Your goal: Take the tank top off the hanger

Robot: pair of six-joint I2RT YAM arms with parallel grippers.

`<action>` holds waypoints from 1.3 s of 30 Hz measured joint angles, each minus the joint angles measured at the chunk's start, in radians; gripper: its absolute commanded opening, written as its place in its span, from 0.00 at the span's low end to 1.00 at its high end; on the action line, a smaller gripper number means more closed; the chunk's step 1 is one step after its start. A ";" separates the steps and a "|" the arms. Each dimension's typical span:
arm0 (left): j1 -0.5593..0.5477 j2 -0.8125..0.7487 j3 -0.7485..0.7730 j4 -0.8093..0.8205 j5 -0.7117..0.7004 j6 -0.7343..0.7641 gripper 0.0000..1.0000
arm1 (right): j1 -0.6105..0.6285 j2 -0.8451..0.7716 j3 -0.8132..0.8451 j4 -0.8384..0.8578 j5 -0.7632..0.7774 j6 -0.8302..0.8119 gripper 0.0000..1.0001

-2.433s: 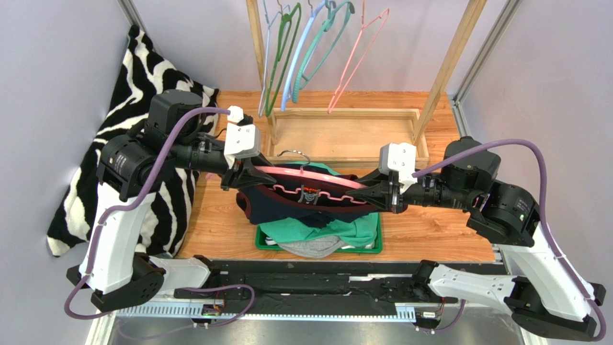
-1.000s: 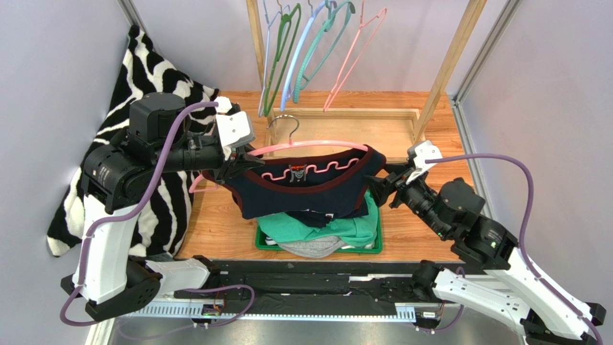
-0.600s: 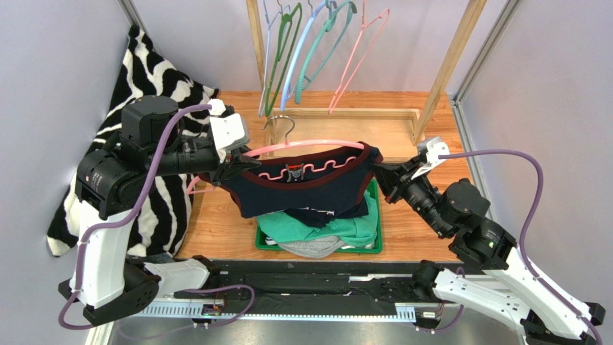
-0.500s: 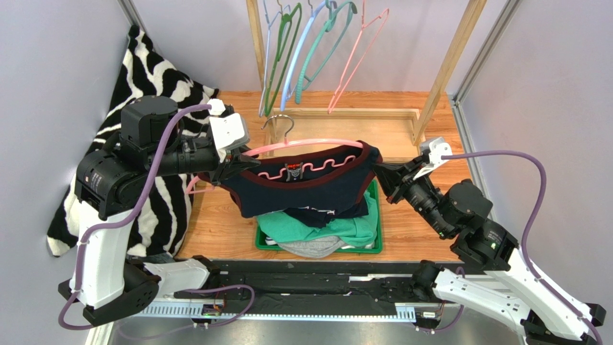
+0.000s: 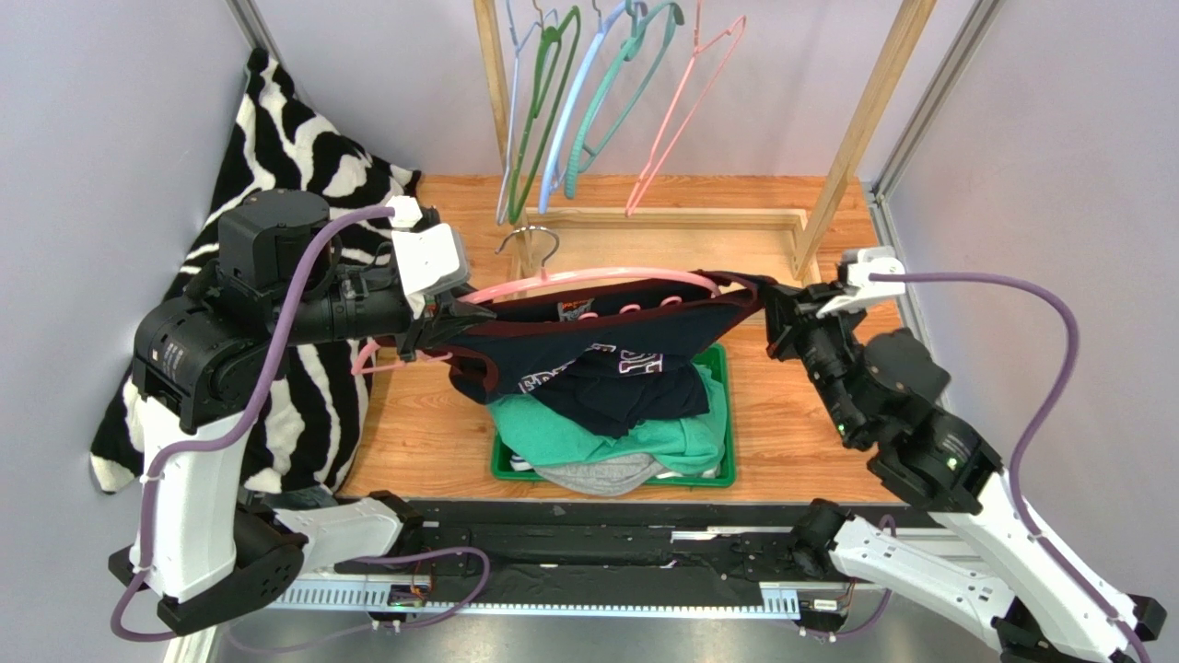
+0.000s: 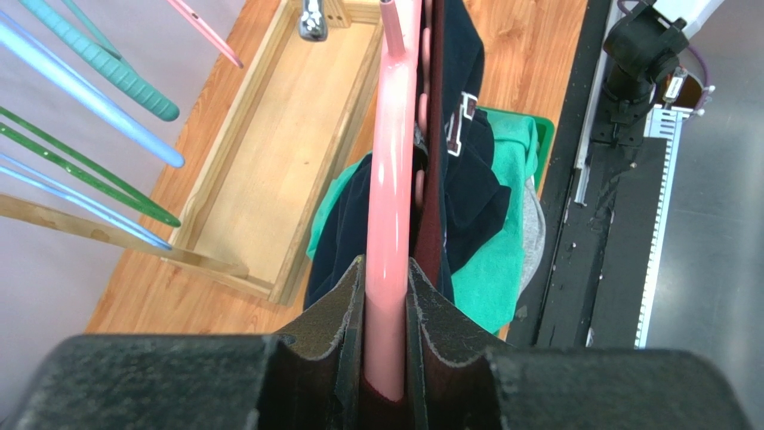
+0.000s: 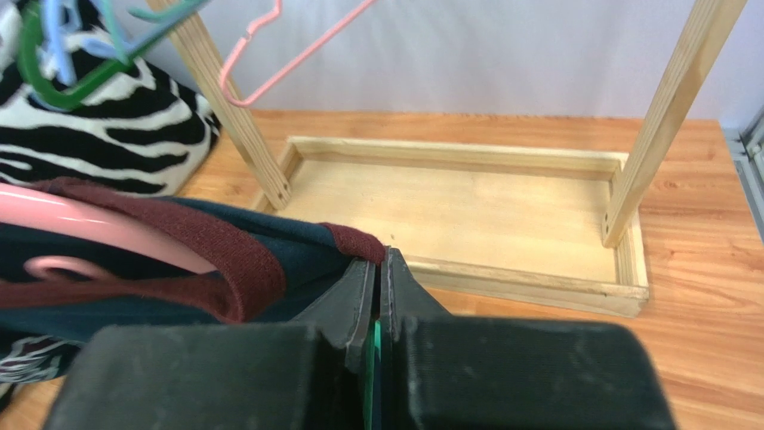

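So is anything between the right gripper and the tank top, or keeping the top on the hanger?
Nothing stands between them: the right gripper is shut on the maroon edge of the tank top. Only the pink hanger, clamped in the left gripper, runs inside the top, which must slide off it.

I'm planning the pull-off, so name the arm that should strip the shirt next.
Right, probably. The right gripper is pinched on the tank top at its maroon edge and can draw it off. The left gripper clamps the pink hanger, so it is best kept as the anchor.
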 measured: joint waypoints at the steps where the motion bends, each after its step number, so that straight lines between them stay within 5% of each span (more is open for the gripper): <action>1: 0.003 0.000 0.004 -0.001 0.006 0.000 0.00 | -0.030 0.013 -0.005 -0.005 -0.027 0.006 0.00; 11: 0.011 0.020 0.073 0.000 0.058 -0.006 0.00 | -0.141 -0.006 -0.098 -0.034 -0.339 0.011 0.00; 12: 0.011 0.029 0.084 0.000 0.065 -0.007 0.00 | -0.142 -0.013 -0.105 -0.035 -0.372 0.008 0.07; 13: 0.011 0.039 0.093 0.002 0.071 -0.008 0.00 | -0.143 -0.019 -0.110 -0.038 -0.402 0.003 0.44; 14: 0.011 0.051 0.101 0.004 0.075 -0.009 0.00 | -0.144 -0.023 -0.112 -0.042 -0.433 -0.004 0.56; 19: 0.011 0.109 0.113 0.016 0.087 -0.011 0.00 | -0.148 -0.022 -0.075 -0.134 -0.552 -0.068 0.77; 30: 0.015 0.119 0.002 0.026 0.091 -0.007 0.00 | -0.148 -0.053 0.300 -0.300 -0.698 -0.231 0.88; 39: -0.005 0.083 -0.045 0.025 0.102 0.005 0.00 | -0.148 0.226 0.515 -0.277 -0.859 -0.309 0.92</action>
